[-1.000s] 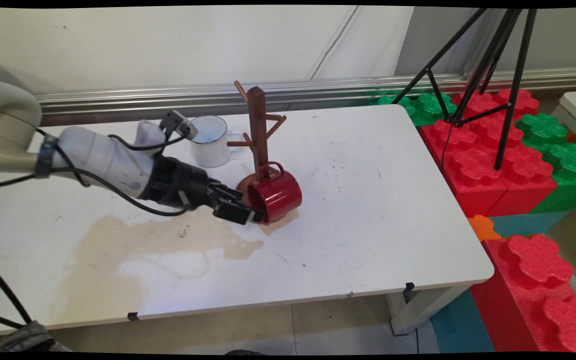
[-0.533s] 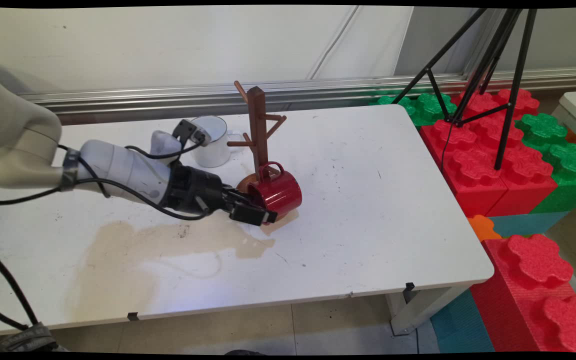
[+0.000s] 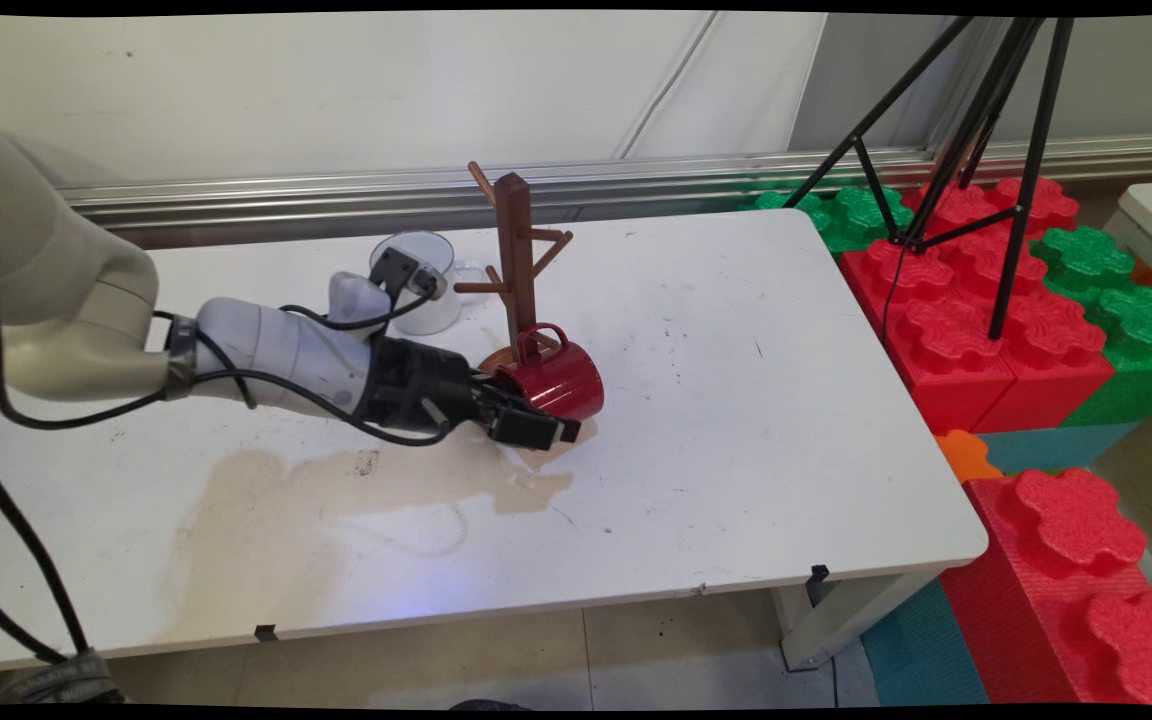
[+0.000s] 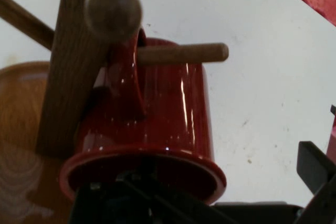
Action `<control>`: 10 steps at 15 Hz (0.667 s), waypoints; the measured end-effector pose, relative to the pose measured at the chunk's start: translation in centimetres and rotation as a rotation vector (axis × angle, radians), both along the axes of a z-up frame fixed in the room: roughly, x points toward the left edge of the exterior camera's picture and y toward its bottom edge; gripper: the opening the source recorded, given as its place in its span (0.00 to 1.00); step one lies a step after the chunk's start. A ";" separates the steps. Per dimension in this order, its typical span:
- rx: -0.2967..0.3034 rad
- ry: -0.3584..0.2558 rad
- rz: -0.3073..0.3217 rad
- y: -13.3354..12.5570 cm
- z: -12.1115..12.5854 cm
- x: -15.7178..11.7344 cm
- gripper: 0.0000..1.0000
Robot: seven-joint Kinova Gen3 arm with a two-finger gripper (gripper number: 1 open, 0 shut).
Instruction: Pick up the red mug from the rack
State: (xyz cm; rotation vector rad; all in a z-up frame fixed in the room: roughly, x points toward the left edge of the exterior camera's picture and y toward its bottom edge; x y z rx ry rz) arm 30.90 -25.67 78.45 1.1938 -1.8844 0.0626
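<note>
- Reaching low over the desk (image 3: 736, 330), the gripper (image 3: 536, 432) meets the open rim of the red mug (image 3: 556, 385).
- Jaws: released, wide open.
- Red mug lies on its side against the wooden mug tree (image 3: 516, 270), handle at a peg.
- White mug (image 3: 426, 300) stands just behind the tree.

We see a glossy red mug (image 3: 554, 385) at frame centre, against a dark brown wooden rack (image 3: 516, 262). A white enamel mug (image 3: 426, 295) sits upper left of it. The white table (image 3: 736, 400) carries the arm's tan shadow (image 3: 336, 500) lower left. Red and green blocks (image 3: 1016, 300) fill the right.
</note>
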 end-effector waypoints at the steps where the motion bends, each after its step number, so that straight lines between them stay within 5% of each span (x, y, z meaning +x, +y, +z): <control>1: -0.006 0.000 0.001 -0.1 -0.1 -0.1 1.00; 5: -0.026 -0.003 0.004 -0.2 -0.8 -0.7 1.00; 6: -0.031 -0.005 0.005 -0.2 -0.9 -0.8 0.00; 10: -0.052 -0.013 0.007 -0.3 -1.1 -1.0 0.00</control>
